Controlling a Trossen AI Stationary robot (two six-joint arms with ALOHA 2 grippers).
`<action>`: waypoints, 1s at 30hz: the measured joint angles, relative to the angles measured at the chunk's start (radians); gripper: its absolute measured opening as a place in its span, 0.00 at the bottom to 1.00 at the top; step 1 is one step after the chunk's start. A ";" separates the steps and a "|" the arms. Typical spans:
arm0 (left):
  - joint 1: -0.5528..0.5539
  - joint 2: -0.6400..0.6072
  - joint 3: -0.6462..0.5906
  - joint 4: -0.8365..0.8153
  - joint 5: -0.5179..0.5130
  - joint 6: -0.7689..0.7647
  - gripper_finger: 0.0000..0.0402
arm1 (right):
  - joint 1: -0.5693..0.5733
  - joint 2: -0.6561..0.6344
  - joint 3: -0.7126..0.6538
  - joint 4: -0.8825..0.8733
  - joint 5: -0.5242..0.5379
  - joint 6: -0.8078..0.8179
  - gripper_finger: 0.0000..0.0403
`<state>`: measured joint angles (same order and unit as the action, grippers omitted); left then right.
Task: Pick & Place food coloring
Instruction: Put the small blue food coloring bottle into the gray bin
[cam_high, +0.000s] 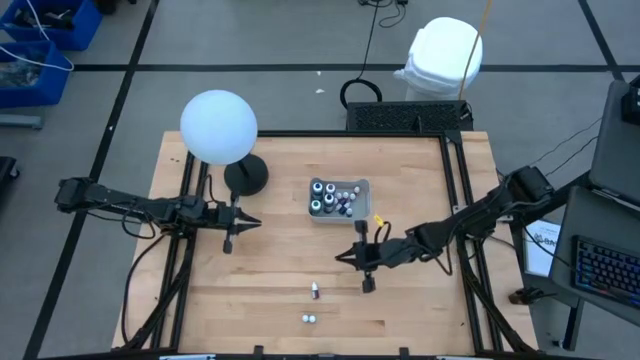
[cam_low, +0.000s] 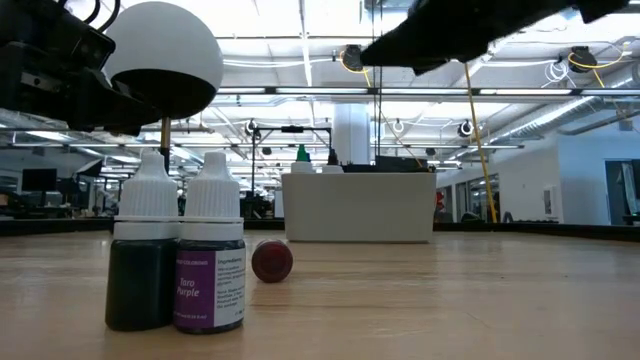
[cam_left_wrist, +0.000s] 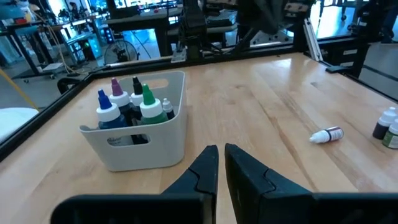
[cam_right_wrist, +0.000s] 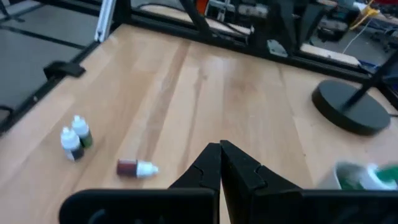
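Standing pair (cam_low: 180, 270): two upright food coloring bottles, touching, at the table's near edge, still to collect.
Fallen bottle (cam_high: 315, 291): on its side just beyond them.
Tray (cam_high: 361, 186): mid-table, holds the remaining bottles.
Right gripper (cam_high: 366, 283): narrow, empty, nearest the fallen bottle.
Left gripper (cam_high: 228, 243): narrow, empty, waiting left.

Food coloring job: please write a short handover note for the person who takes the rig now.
Left gripper: fingers shut, empty, left of the grey bin.
Right gripper: fingers shut, empty, in front of the bin.
Done: several bottles stand in the bin.
Left: one red bottle lying on the table, and two upright ones, green and purple, near the front edge.
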<state>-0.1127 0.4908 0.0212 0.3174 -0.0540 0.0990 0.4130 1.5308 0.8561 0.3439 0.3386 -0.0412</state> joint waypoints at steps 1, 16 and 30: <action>0.000 0.000 0.000 0.000 0.000 0.000 0.09 | 0.004 0.011 0.017 0.000 0.000 -0.001 0.00; 0.000 0.000 0.000 0.028 0.000 -0.030 0.09 | 0.096 0.253 0.318 -0.089 0.006 0.030 0.00; 0.000 0.023 0.000 0.042 0.000 -0.064 0.09 | 0.128 0.416 0.528 -0.230 0.027 0.196 0.00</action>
<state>-0.1127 0.5138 0.0216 0.3591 -0.0542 0.0349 0.5412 1.9465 1.3841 0.1136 0.3653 0.1553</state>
